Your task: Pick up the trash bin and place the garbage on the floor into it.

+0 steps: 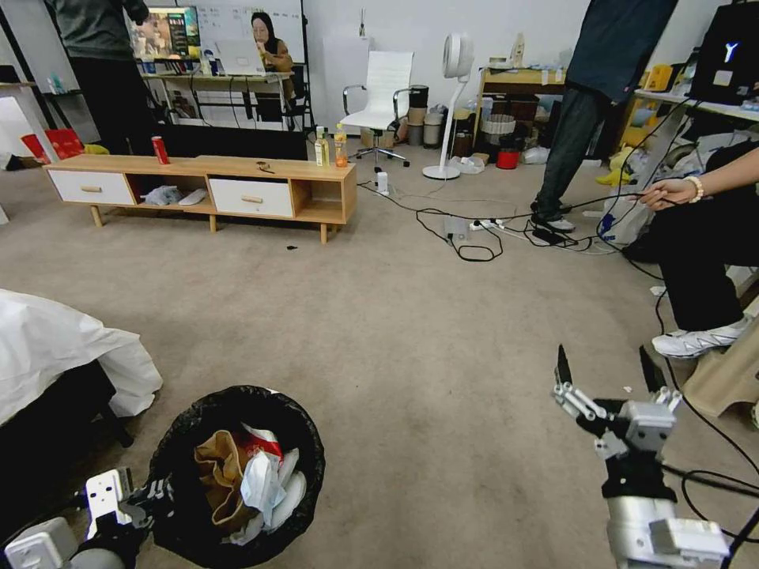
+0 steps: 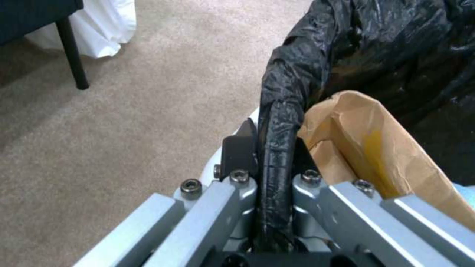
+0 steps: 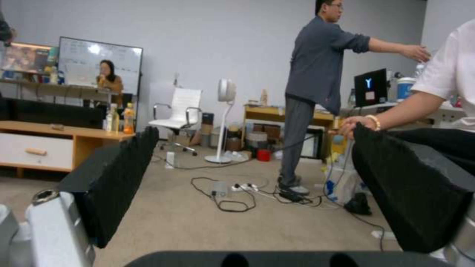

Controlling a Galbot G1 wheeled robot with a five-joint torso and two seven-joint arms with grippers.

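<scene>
Beige carpet [image 1: 411, 340] is running wall to wall, low wooden TV bench [image 1: 237, 186] at the back, cables and people off to the right. Trash bin [image 1: 237, 474] is sitting low in the head view, just left of centre, black liner over the rim. Garbage is already lying inside: brown paper bag [image 1: 217, 474], white tissues [image 1: 265, 486], red packet [image 1: 257, 446]. Left gripper [image 2: 274, 148] is clamping the bin's rim, one finger outside, one inside against the liner. Right gripper [image 1: 609, 375] is hovering over bare carpet at right, fingers spread wide, carrying nothing.

My read: pickup looks nearly done; I'm seeing only a few small scraps on the nearby floor. For the carry, I'd be keeping the rim pinch firm and the bin level, since the liner is slick and could slip. Moving slowly should help, as a one-sided grip is likely to tilt the load.
</scene>
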